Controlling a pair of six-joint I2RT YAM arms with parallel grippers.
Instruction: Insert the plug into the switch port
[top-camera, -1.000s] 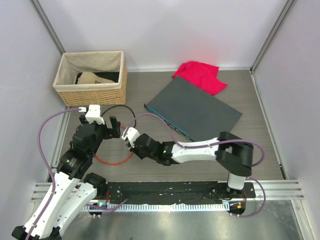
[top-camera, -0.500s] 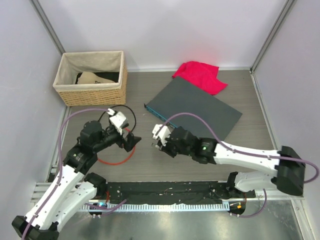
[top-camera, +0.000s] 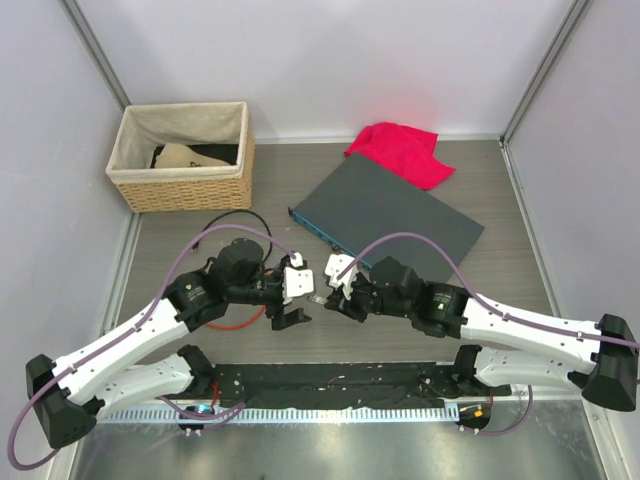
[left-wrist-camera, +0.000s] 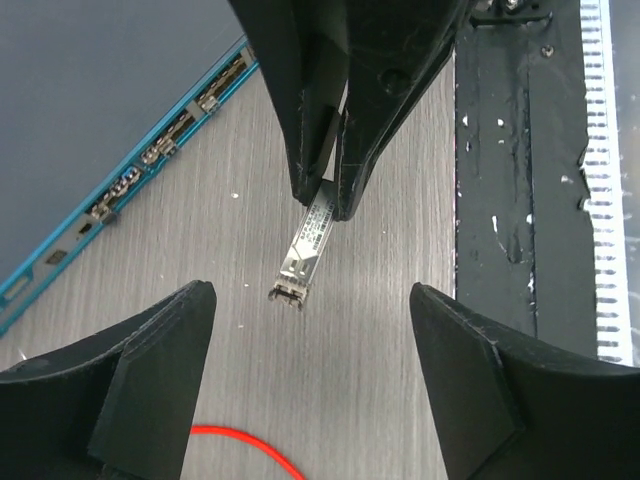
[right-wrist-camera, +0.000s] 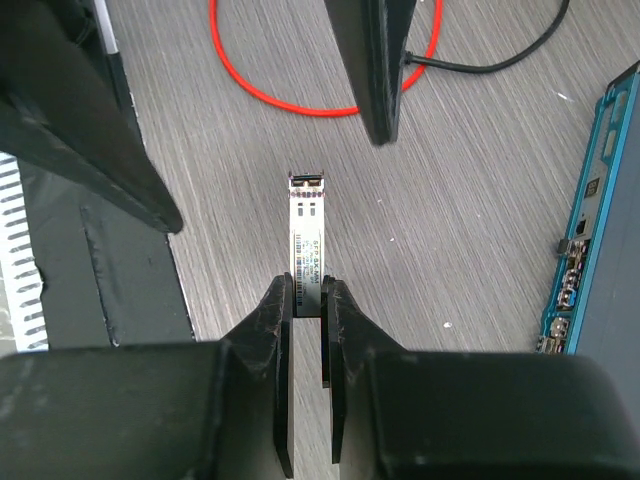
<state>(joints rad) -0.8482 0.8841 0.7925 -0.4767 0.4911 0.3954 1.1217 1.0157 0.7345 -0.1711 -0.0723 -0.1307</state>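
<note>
The plug (right-wrist-camera: 306, 235) is a small silver metal module with a printed label. My right gripper (right-wrist-camera: 306, 287) is shut on its rear end and holds it well above the wooden table. It also shows in the left wrist view (left-wrist-camera: 308, 240), pinched by the right gripper's black fingers (left-wrist-camera: 300, 110). My left gripper (left-wrist-camera: 310, 295) is open wide and empty, facing the plug's free end, with one finger on each side of it. The switch (top-camera: 390, 215) is a flat dark-grey box. Its teal front face (left-wrist-camera: 130, 180) carries the row of ports and also shows in the right wrist view (right-wrist-camera: 590, 220).
A red cable ring (right-wrist-camera: 300, 100) and a black cable (right-wrist-camera: 500, 55) lie on the table behind the left gripper. A woven basket (top-camera: 185, 155) stands at the back left. A red cloth (top-camera: 400, 150) lies behind the switch. The black base rail (left-wrist-camera: 510, 150) runs along the near edge.
Both arms have swung towards the table's middle. The right gripper has moved right with the plug, and the left gripper has moved right and now faces it, jaws open.
</note>
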